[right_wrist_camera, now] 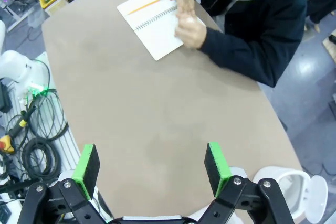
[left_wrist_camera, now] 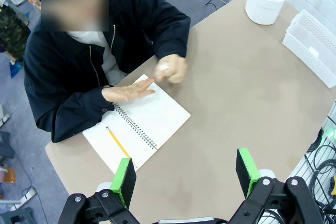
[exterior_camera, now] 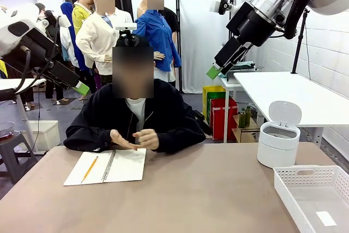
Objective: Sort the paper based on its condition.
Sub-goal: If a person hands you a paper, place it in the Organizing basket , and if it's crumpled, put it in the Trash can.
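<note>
A: There's an open white spiral-bound notebook (exterior_camera: 109, 166), lying flat on the tan surface (exterior_camera: 191, 195) right in front of the person, with a yellow pencil (exterior_camera: 89, 168) resting slantwise on its left page.

B: And the person's hands? One (left_wrist_camera: 128, 93) is flat, palm up, fingers stretched over the notebook's upper edge. The other (left_wrist_camera: 172, 68) is loosely curled just beside it, pinching a small white scrap; I can't tell what it is.

A: Up high now, the robot's left hand (left_wrist_camera: 185, 174) hangs well above the near edge of the surface, green pads set wide apart, nothing between them.

B: Same story on the other side. The right hand (right_wrist_camera: 153, 166) hovers over bare surface, fingers spread to the full, gripping nothing, touching nothing.

A: In the front view both arms sit raised at the picture's sides, well clear of the notebook.

B: Far right, a white round bin with its flip lid standing up (exterior_camera: 279, 137), and beside it, at the near corner, a white perforated plastic basket (exterior_camera: 305, 181) with one small white slip on its floor.
</note>
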### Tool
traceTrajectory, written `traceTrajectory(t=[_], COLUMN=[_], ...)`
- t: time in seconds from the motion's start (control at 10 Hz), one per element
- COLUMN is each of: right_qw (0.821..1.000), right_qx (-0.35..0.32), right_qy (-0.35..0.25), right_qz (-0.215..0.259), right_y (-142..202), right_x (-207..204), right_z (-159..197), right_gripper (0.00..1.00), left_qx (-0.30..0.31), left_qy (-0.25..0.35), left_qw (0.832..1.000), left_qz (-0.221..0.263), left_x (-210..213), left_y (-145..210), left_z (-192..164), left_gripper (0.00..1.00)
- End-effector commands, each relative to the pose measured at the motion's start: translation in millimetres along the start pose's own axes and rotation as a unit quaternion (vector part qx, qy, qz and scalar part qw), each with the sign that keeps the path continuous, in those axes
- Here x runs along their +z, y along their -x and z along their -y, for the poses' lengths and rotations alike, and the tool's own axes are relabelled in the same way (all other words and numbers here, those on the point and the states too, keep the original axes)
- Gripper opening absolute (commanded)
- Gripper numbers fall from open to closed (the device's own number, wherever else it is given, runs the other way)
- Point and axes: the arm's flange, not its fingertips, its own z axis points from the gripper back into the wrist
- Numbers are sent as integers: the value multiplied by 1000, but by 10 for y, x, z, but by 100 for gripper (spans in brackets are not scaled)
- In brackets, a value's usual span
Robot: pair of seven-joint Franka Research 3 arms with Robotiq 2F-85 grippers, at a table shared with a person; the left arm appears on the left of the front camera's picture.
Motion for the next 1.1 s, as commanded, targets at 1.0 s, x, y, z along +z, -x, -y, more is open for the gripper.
traceTrajectory(t=[1.0], right_qw=[1000], right_qx=[4], right_qy=[2], right_qz=[1], right_y=[-23], right_x=[-12], right_z=[-26], right_gripper=[100], left_qx=[1], left_qy=[0], left_qw=[1000], left_qz=[1], left_x=[6], left_y=[1], left_z=[-5], left_gripper=[100])
